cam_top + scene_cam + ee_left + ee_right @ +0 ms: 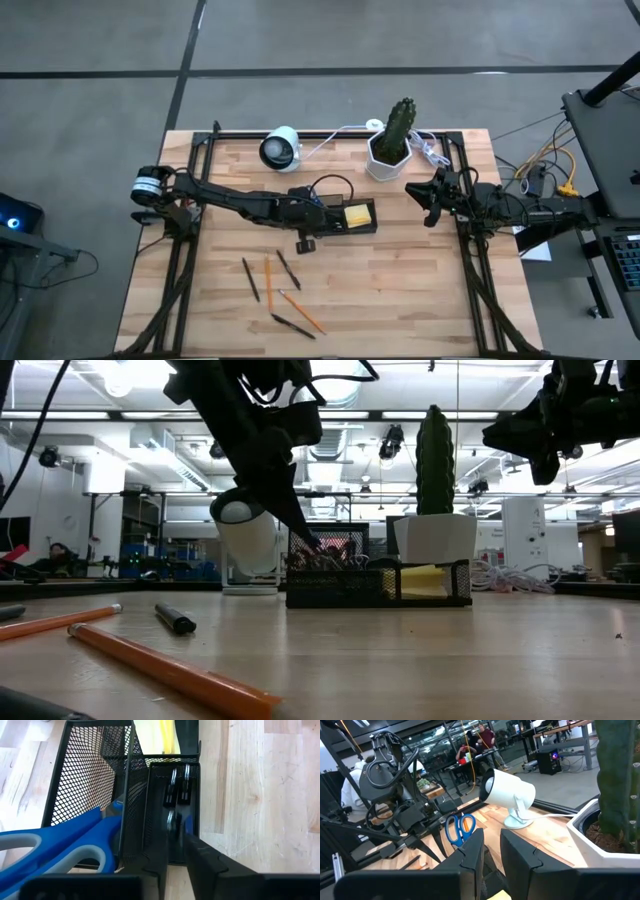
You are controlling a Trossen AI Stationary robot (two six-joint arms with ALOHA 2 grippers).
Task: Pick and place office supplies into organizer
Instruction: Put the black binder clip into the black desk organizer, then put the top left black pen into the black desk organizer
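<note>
**Even overhead light, soft close-ups**

The tabletop [400,280] is evenly bright from above, with faint shadows. At table height, ceiling lights [130,380] glare at 11 o'clock; the nearest orange pencil [170,672] blurs. Blue scissors [60,850] at the left wrist look soft.

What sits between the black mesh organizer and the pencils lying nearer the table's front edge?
Only bare wood table, seen from above, between the black mesh organizer and the orange and black pencils.

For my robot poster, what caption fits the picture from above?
Left hand over the organizer; pens wait on the table.
</note>
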